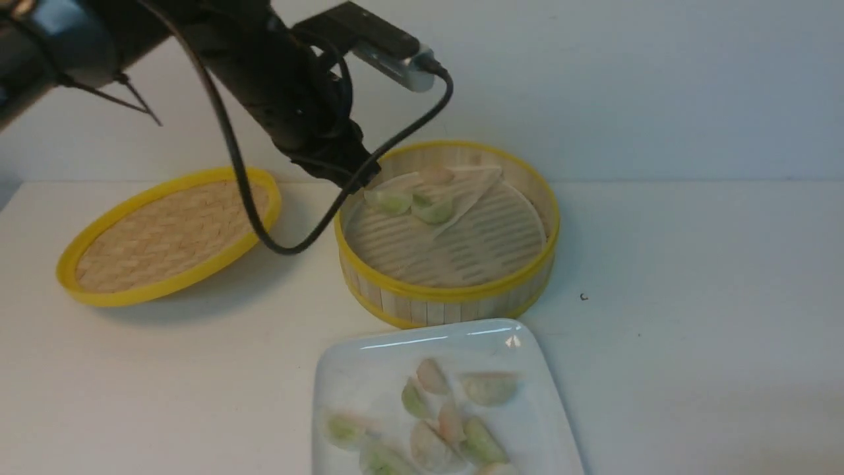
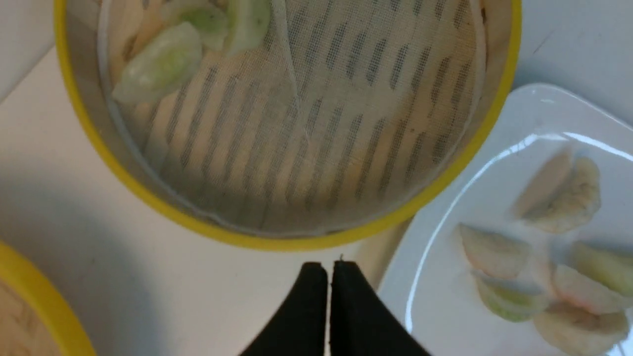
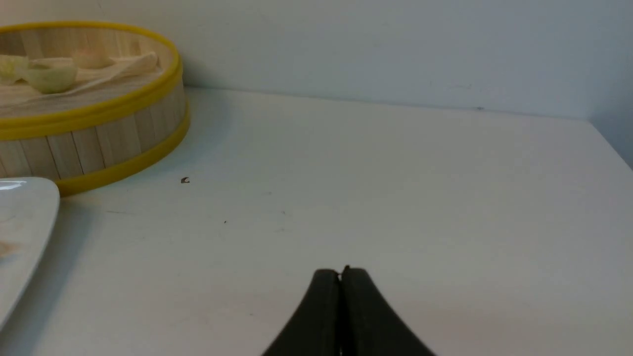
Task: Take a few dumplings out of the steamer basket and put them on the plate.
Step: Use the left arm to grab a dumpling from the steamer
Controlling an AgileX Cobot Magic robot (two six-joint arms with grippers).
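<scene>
The steamer basket (image 1: 455, 293) stands mid-table, its whitish liner (image 1: 461, 191) folded over at the back. Three dumplings lie in it near the far left wall: two pale green (image 1: 389, 200) (image 1: 434, 210) and one pinkish (image 1: 436, 175). The white plate (image 1: 369, 376) in front of it holds several dumplings (image 1: 488, 388). My left arm reaches in over the basket's left rim. In the left wrist view my left gripper (image 2: 329, 267) is shut and empty, with the basket (image 2: 277, 242) and plate (image 2: 435, 296) below it. My right gripper (image 3: 340, 272) is shut and empty over bare table, to the right of the basket (image 3: 99, 116).
The flat woven lid (image 1: 165, 237) with a yellow rim leans tilted on the table left of the basket. The left arm's black cable (image 1: 290, 247) droops between lid and basket. A small dark speck (image 1: 583, 297) lies right of the basket. A wall stands behind the table.
</scene>
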